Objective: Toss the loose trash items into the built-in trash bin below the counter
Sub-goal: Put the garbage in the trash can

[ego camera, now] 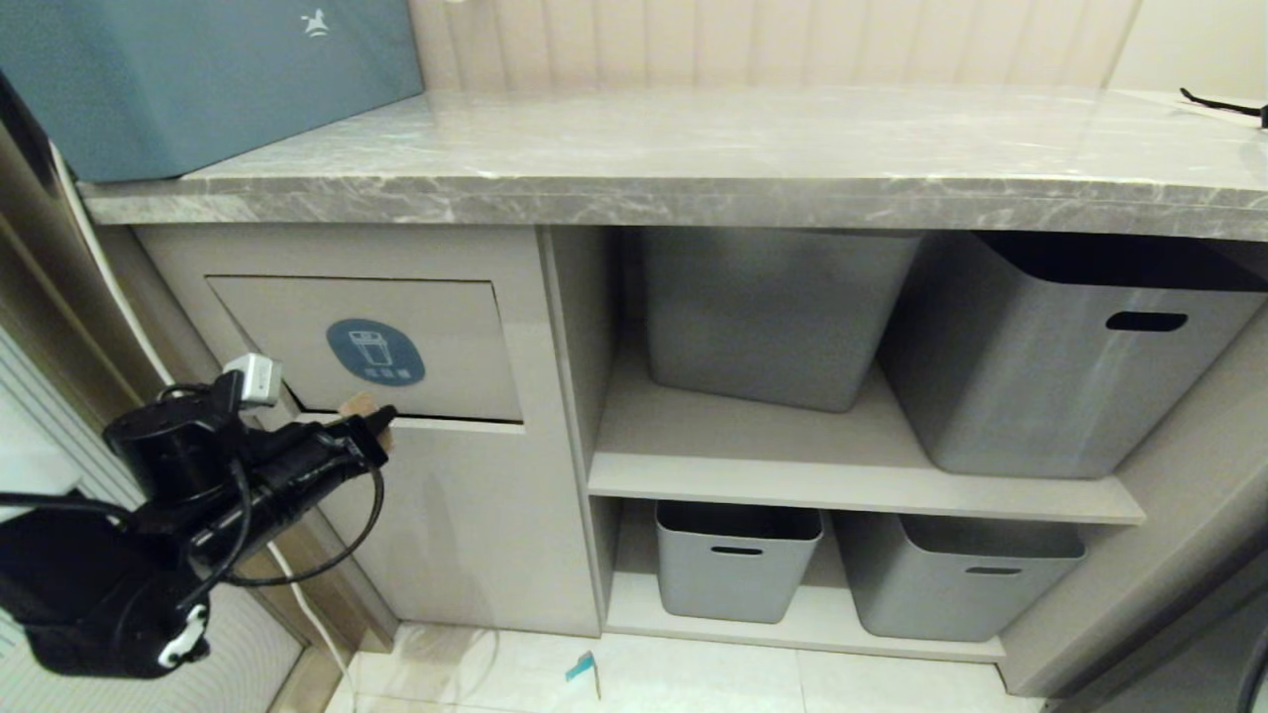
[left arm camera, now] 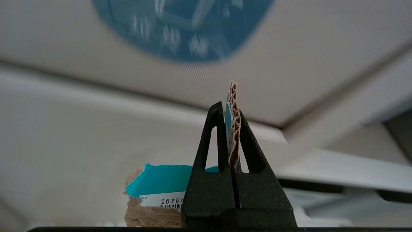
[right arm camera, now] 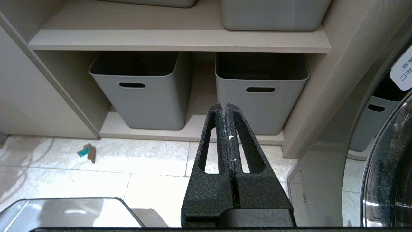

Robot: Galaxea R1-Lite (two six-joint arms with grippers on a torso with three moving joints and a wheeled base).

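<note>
Left gripper [ego camera: 381, 424] pinches one cardboard scrap [left arm camera: 234, 124] at the trash bin flap's [ego camera: 436, 337] lower edge; a second scrap [right arm camera: 87, 152] lies on the floor below (four grey tubs [ego camera: 738, 569] shelved beside); right gripper [right arm camera: 225, 108] closed, empty.

L arm reaches in from the lower left of the head view, forearm slanting up and to the right, black cabling looped round the wrist. L gripper [ego camera: 381, 428] points forward and slightly down, its fingers [left arm camera: 216, 129] pinched tight w/ a thin scrap clamped between them (edge pokes past the tips). R arm isn't in the head view; R gripper [right arm camera: 225, 108] hangs low, angled down, fingers pressed flat together, holding nothing.
</note>
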